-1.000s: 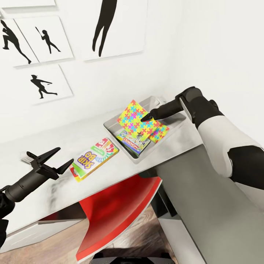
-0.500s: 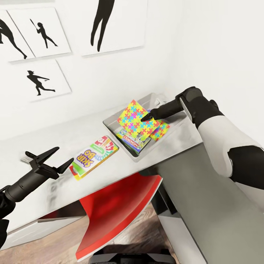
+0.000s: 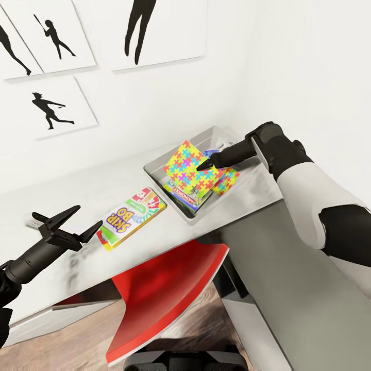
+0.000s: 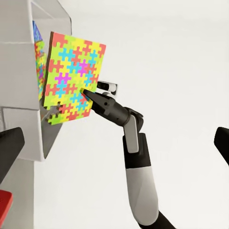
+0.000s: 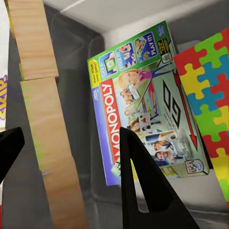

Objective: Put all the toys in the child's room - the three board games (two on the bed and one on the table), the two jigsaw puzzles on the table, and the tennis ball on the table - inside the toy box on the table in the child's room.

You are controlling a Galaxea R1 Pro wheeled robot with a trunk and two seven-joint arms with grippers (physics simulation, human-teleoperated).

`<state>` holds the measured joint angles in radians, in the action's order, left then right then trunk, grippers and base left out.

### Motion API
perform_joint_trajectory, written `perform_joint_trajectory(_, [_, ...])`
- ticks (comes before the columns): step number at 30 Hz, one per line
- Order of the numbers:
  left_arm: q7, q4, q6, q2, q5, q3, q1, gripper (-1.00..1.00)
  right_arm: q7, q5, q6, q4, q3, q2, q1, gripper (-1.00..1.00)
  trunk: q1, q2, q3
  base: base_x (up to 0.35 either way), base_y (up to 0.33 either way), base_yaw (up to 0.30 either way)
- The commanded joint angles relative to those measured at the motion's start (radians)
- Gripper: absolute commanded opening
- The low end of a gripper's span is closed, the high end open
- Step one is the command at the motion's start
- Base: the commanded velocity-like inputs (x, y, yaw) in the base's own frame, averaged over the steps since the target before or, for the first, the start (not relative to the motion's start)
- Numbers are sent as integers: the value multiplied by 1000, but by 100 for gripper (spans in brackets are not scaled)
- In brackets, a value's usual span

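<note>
Only the view swung; the right gripper (image 3: 201,166) pinches a tilted jigsaw puzzle (image 3: 184,166) just above the toy box (image 3: 154,177), left gripper (image 3: 88,216) spread wide.

Toy box (image 3: 154,174) on table (image 3: 82,198); Monopoly box (image 3: 186,196), jigsaw puzzles (image 3: 189,169) inside; Skip-Bo box (image 3: 133,218) left.

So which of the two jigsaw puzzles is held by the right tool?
The upper jigsaw puzzle, tilted up above the Monopoly box; the right tool grips its edge. The other puzzle lies lower in the toy box.
</note>
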<state>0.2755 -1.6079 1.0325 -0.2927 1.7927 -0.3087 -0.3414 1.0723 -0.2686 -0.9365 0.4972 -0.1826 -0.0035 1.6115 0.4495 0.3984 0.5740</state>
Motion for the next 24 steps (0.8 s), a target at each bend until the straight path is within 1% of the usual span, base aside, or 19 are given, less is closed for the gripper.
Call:
perform_joint_trajectory(1, [9, 0, 3, 0, -8, -1, -1, 100, 9, -10, -2, 1, -2, 0, 1, -100, 0, 2, 3, 0, 0, 0])
perform_joint_trajectory(24, [13, 0, 3, -2, -9, -1, -1, 100, 6, -6, -2, 3, -3, 3, 1, -100, 0, 2, 41, 0, 0, 0])
